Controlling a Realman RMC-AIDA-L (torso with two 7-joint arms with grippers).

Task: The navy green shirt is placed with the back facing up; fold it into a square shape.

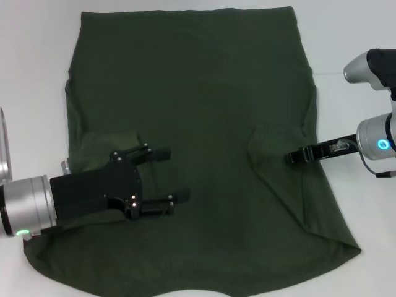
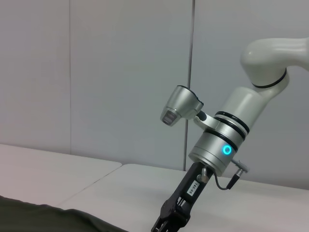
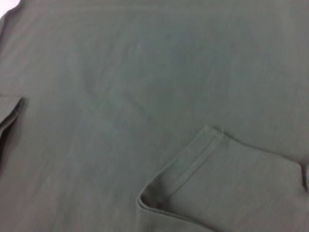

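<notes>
The large dark olive-green cotton shirt (image 1: pixel 198 124) lies flat, plain-backed, both sleeves folded inward; the left gripper (image 1: pixel 166 174) hovers above it, jaws spread and empty, while the right gripper (image 1: pixel 294 156), at its right edge, has a finger state that cannot be told.

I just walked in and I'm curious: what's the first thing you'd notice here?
A big navy green shirt lies spread almost all over the white table, with both sleeves folded in onto it. The left gripper hovers over its left side with fingers open, and the right gripper reaches in from the right by the folded sleeve.
</notes>
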